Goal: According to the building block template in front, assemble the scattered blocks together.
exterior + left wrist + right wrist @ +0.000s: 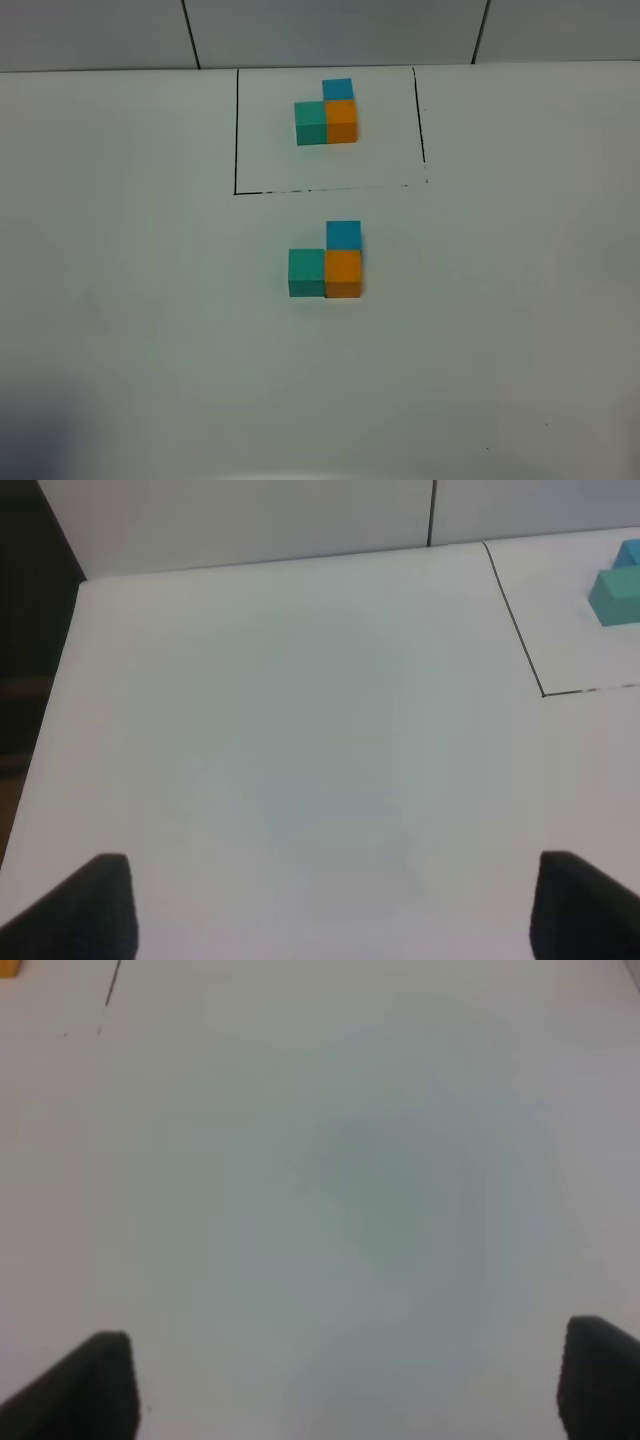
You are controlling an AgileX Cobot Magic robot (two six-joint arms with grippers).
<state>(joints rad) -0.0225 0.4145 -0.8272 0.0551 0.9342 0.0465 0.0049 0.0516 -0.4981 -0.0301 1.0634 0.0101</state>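
Left hand (320,905) hangs released over bare white worktop (280,740), its two dark fingertips (95,905) spread wide with nothing between them; the right hand (345,1385) is likewise released, fingertips (90,1385) far apart above plain worktop. Neither hand appears in the high view. Out from the left hand, the corner of a thin black outline (520,640) and the teal edge of the template (615,595) show toward the worktop's far edge. In the high view the template (327,114) sits inside the outline (236,130) at the far edge, midway along: teal and orange cubes side by side, blue behind the orange. Nearer the worktop's centre, outside the outline, the blocks (326,263) stand touching in the same L: teal block (306,273) beside orange block (343,274), blue block (343,235) behind the orange.
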